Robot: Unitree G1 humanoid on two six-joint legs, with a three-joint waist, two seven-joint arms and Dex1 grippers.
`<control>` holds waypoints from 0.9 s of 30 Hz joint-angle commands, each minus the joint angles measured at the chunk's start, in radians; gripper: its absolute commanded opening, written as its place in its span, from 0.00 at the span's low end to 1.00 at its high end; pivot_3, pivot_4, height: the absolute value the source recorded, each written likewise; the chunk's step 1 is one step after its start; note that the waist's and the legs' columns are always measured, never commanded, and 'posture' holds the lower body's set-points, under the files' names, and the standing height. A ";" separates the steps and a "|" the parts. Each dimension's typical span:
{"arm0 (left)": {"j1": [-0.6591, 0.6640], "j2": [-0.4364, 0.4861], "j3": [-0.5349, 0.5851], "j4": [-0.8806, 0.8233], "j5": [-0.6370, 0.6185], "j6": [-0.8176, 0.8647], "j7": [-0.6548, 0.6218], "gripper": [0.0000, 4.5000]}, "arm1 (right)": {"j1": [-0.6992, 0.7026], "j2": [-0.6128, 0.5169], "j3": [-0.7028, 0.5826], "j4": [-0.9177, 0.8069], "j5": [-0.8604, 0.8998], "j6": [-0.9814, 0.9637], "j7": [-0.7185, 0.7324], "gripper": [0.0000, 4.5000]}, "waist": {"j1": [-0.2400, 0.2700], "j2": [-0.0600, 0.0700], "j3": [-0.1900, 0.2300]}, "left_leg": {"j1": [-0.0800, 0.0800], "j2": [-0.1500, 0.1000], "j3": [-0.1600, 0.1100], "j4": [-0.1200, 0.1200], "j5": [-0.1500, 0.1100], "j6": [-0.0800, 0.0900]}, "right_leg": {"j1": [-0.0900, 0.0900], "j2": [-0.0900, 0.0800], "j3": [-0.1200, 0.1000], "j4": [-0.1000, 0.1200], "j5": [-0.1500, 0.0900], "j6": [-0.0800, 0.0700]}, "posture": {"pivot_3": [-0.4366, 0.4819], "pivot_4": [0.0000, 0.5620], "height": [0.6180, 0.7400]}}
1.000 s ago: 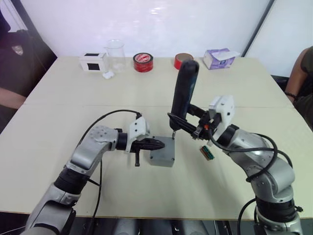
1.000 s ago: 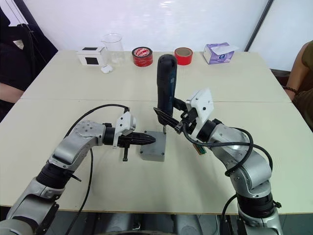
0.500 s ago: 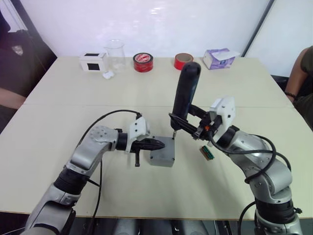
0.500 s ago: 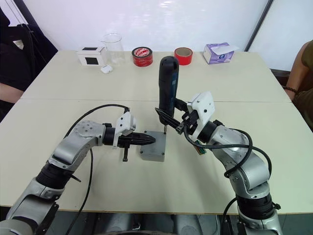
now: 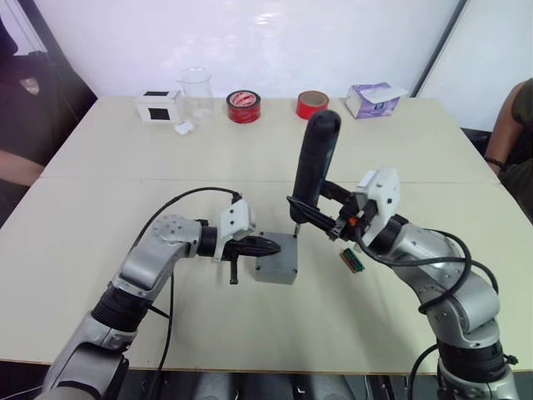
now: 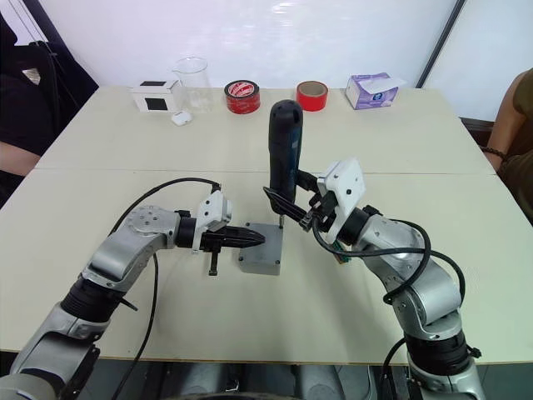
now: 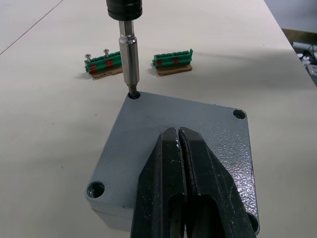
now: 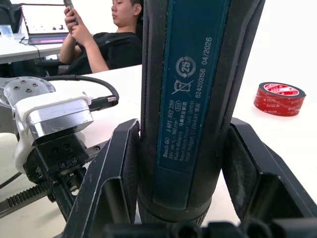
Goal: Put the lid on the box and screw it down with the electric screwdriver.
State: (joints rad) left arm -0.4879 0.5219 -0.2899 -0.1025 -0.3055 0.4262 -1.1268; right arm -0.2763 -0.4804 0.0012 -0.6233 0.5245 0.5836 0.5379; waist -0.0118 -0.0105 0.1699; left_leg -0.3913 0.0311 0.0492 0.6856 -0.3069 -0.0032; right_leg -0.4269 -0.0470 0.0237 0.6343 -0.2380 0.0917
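Note:
The grey lid (image 7: 163, 124) lies on top of the grey box (image 5: 275, 275) at the table's middle, with screw holes showing at its corners. My left gripper (image 7: 179, 136) is shut, and its joined fingers rest flat on the lid from the left. My right gripper (image 5: 313, 213) is shut on the black electric screwdriver (image 5: 316, 162), holding it nearly upright just right of the box. Its metal bit (image 7: 130, 59) stands in the lid's far corner hole. The box's inside is hidden by the lid.
Two green terminal blocks (image 7: 104, 62) (image 7: 172, 58) lie just right of the box. Along the table's far edge stand a white-and-black cube (image 5: 159, 106), a glass beaker (image 5: 196, 93), two red tape rolls (image 5: 244, 106) (image 5: 311, 103) and a purple tissue carton (image 5: 372, 99). People sit at both sides.
The right gripper and the screwdriver have shifted very slightly. The bit stays at the same corner of the lid. The left gripper has not moved.

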 commanded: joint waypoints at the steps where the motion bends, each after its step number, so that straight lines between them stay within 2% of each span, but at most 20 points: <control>1: 0.014 0.014 -0.010 0.003 0.014 0.012 -0.001 0.00 | 0.004 -0.008 0.010 -0.020 0.010 0.021 -0.001 0.40 | 0.000 0.000 0.000 | 0.000 0.000 0.000 0.000 0.000 0.000 | 0.000 0.000 0.000 0.000 0.000 0.000 | 0.48 0.27 1.00; 13: 0.012 0.013 -0.010 0.014 0.016 0.007 0.000 0.00 | -0.037 -0.005 0.024 0.013 0.044 0.102 -0.015 0.40 | 0.000 -0.001 -0.001 | 0.000 0.000 0.000 0.000 0.000 0.000 | 0.000 0.000 0.000 0.000 0.000 0.000 | 0.48 0.27 1.00; 27: 0.017 0.015 -0.012 0.008 0.018 0.003 0.005 0.00 | -0.076 0.055 0.024 0.064 -0.018 -0.050 -0.021 0.40 | -0.001 -0.002 -0.004 | 0.001 0.000 0.000 0.000 0.000 0.000 | 0.001 0.000 0.000 0.000 0.000 0.000 | 0.48 0.27 1.00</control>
State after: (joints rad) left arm -0.4852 0.5249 -0.2902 -0.0994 -0.3047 0.4230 -1.1211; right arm -0.3288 -0.4307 0.0343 -0.5397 0.5119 0.5628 0.5154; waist -0.0123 -0.0129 0.1664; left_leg -0.3905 0.0314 0.0492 0.6853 -0.3069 -0.0032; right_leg -0.4262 -0.0467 0.0237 0.6343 -0.2381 0.0916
